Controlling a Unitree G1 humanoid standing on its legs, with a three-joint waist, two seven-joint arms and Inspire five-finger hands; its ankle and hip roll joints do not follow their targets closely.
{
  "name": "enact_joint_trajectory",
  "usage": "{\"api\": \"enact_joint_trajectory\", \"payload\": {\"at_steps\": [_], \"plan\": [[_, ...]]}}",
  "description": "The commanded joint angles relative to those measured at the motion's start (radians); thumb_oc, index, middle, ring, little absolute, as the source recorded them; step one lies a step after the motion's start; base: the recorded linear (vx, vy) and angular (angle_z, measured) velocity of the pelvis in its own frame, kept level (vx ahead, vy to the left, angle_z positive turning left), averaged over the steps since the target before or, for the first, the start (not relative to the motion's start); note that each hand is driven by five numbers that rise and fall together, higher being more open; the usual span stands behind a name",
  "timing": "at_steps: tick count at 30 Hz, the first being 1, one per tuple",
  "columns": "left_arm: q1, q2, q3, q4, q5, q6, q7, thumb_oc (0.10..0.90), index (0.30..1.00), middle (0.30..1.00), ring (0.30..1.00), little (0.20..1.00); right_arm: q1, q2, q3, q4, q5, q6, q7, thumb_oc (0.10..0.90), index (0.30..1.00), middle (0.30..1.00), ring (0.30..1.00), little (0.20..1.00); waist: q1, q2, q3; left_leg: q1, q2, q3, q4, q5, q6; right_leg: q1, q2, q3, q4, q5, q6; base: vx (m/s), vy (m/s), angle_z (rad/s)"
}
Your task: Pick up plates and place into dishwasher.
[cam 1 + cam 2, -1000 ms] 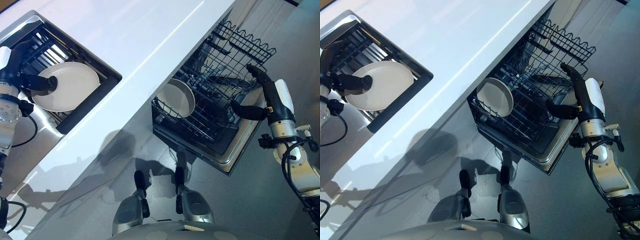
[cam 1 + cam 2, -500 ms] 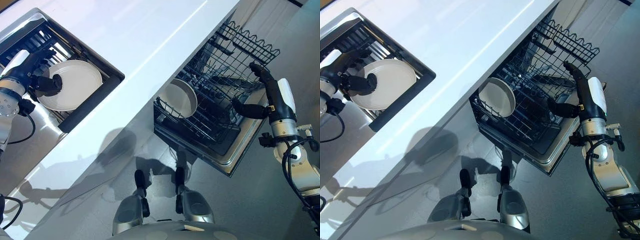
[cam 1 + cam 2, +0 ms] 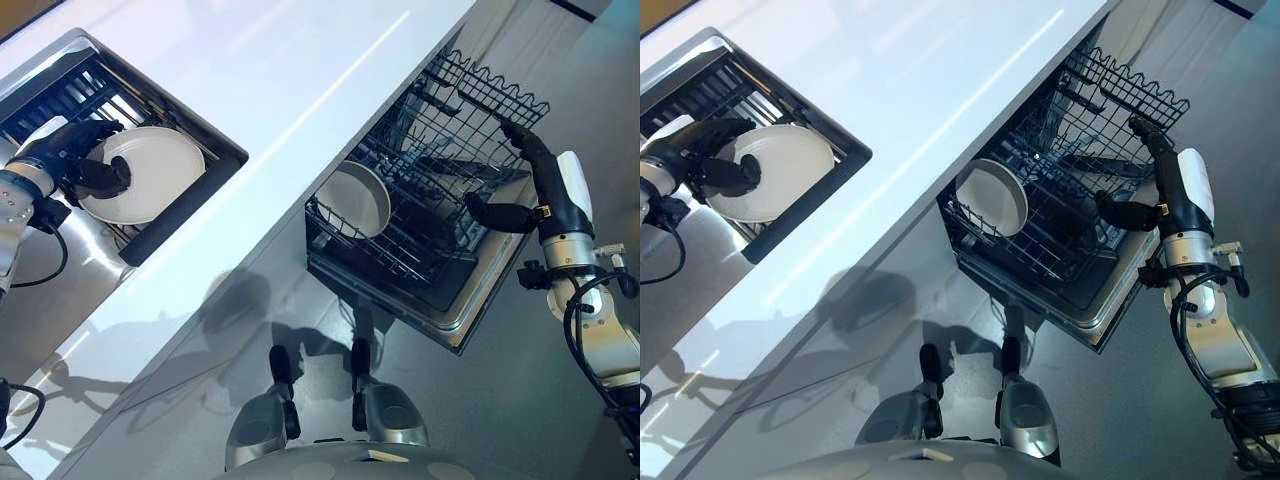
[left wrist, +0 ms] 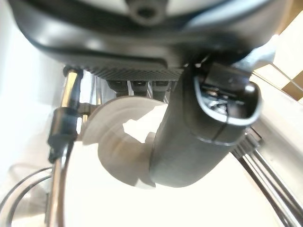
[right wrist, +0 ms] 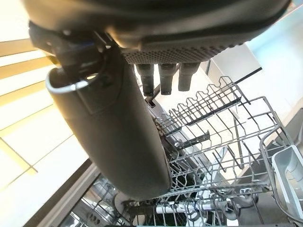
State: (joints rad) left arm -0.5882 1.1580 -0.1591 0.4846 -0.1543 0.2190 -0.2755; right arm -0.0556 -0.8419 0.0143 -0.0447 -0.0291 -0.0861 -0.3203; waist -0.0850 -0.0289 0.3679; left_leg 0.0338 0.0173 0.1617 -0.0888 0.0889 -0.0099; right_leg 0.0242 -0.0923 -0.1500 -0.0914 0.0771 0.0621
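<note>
White table [image 3: 910,80] running diagonally, with a sunken sink [image 3: 790,215] at the left end holding a dark wire rack [image 3: 715,95]. White plate [image 3: 780,185] lying in the sink, partly over the rack. Left robot hand [image 3: 710,160] at the plate's left edge, thumb laid on the plate's face, fingers behind its rim. Below the table's far edge, open dishwasher with dark wire basket [image 3: 1070,190] pulled out. Second white plate [image 3: 992,196] lying face up at the basket's left end. Right robot hand [image 3: 1162,175] over the basket's right side, fingers straight, thumb spread toward the wires, holding nothing. Grey floor [image 3: 1120,400] beneath.
</note>
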Motion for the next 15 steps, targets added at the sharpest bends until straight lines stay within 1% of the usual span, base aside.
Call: {"api": "enact_joint_trajectory", "payload": {"at_steps": [1, 11, 12, 13, 14, 15], "plan": [[-0.077, 0.050, -0.013, 0.056, -0.002, -0.025, 0.013, 0.800, 0.900, 0.900, 0.900, 0.900, -0.075, -0.087, -0.045, -0.094, 0.004, -0.048, -0.069, 0.800, 0.900, 0.900, 0.900, 0.900, -0.012, 0.039, -0.115, 0.021, -0.040, 0.014, 0.005, -0.068, 0.007, -0.006, -0.009, -0.023, 0.039, 0.005, 0.096, 0.00, 0.000, 0.00], [-0.062, 0.053, 0.007, 0.026, 0.019, -0.041, 0.037, 0.800, 0.900, 0.900, 0.900, 0.900, -0.053, -0.071, -0.055, -0.092, -0.006, -0.066, -0.082, 0.800, 0.900, 0.900, 0.900, 0.900, -0.009, 0.047, -0.159, 0.039, -0.043, 0.005, 0.001, -0.075, 0.002, 0.020, -0.002, -0.026, 0.020, 0.003, 0.093, 0.00, -0.025, 0.00], [-0.060, 0.057, 0.012, 0.021, 0.021, -0.042, 0.041, 0.435, 0.587, 0.587, 0.587, 0.535, -0.050, -0.071, -0.056, -0.093, -0.005, -0.066, -0.083, 0.800, 0.900, 0.900, 0.900, 0.900, -0.009, 0.048, -0.163, 0.040, -0.044, 0.004, 0.001, -0.075, 0.001, 0.022, -0.002, -0.026, 0.020, 0.003, 0.093, 0.00, -0.033, -0.01], [-0.058, 0.058, 0.015, 0.019, 0.020, -0.043, 0.046, 0.383, 0.542, 0.542, 0.542, 0.483, -0.049, -0.071, -0.057, -0.093, -0.004, -0.065, -0.083, 0.800, 0.900, 0.900, 0.900, 0.900, -0.009, 0.048, -0.166, 0.042, -0.044, 0.003, 0.001, -0.076, 0.001, 0.023, -0.001, -0.025, 0.020, 0.002, 0.092, 0.00, -0.034, -0.01], [-0.057, 0.059, 0.021, 0.015, 0.017, -0.046, 0.055, 0.100, 0.300, 0.300, 0.300, 0.200, -0.046, -0.069, -0.059, -0.095, -0.004, -0.065, -0.085, 0.800, 0.900, 0.900, 0.900, 0.900, -0.007, 0.049, -0.171, 0.043, -0.045, 0.002, 0.001, -0.077, 0.001, 0.026, 0.000, -0.024, 0.018, 0.002, 0.092, 0.00, -0.034, -0.01], [-0.055, 0.062, 0.027, 0.012, 0.012, -0.052, 0.063, 0.100, 0.300, 0.300, 0.300, 0.200, -0.042, -0.066, -0.060, -0.093, -0.007, -0.068, -0.085, 0.800, 0.900, 0.900, 0.900, 0.900, -0.006, 0.050, -0.175, 0.044, -0.046, 0.000, 0.001, -0.078, 0.000, 0.029, 0.001, -0.024, 0.017, 0.001, 0.092, 0.00, -0.037, 0.00]]}}
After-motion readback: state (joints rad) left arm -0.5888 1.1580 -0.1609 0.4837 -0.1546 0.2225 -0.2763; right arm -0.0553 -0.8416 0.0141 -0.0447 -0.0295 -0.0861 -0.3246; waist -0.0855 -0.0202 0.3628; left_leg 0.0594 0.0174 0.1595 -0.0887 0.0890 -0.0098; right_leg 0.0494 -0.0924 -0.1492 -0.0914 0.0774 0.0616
